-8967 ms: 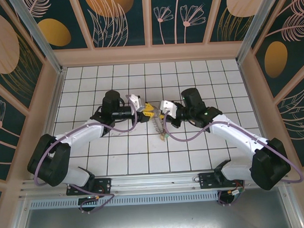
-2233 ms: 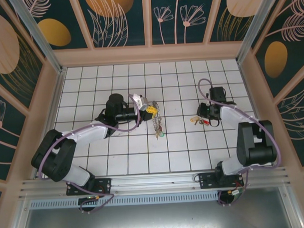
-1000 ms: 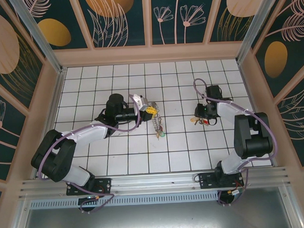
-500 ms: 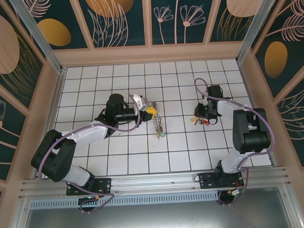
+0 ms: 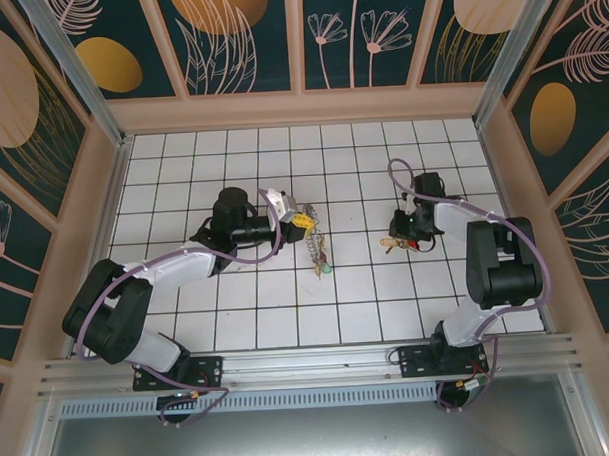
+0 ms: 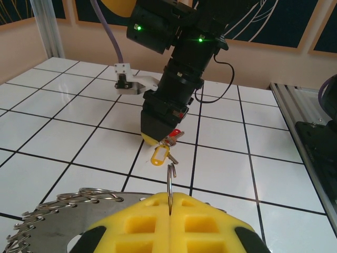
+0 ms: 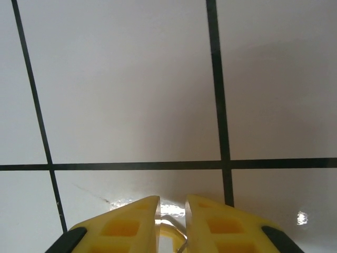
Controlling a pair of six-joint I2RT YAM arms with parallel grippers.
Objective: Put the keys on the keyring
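You have left jaws closed on the keyring [image 6: 87, 196]; right jaws stand slightly apart over the keys [image 6: 164, 150], grip undeterminable.

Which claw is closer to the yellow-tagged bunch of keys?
Right. The right claw sits directly over the keys; the left claw is well off to their left, gripping the keyring.

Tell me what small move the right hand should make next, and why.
Probably close the right hand fully on the keys: its fingers stand a narrow gap apart around a thin metal piece, the keys bunch at its tip, and the left hand clamps the keyring.
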